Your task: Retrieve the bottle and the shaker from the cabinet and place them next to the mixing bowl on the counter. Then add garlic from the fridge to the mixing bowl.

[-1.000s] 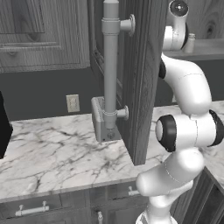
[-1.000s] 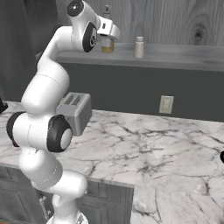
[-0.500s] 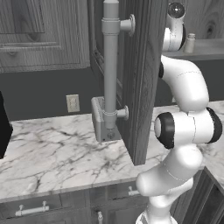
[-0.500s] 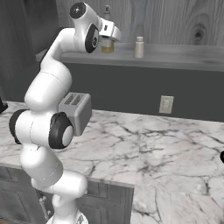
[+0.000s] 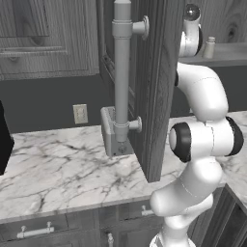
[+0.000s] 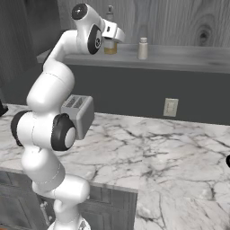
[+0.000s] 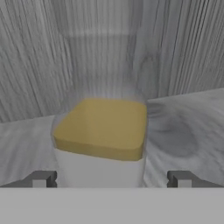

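We have the claw point(image 7: 112, 179) spread wide, its two tips low in the hand view on either side of the bottle point(image 7: 101, 138) (amber liquid, clear walls), which stands centre frame on the cabinet shelf point(image 6: 179, 54). We judge this the first retrieval: next, ease forward and close; the shaker point(image 6: 143, 48) waits just right of the bottle in the right base view.

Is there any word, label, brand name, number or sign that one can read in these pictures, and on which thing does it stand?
None: no text can be read anywhere.
The bottle between the open pincer tips: no label shows.
The shaker: plain, too small to tell.
The toaster and wall outlet: no markings.
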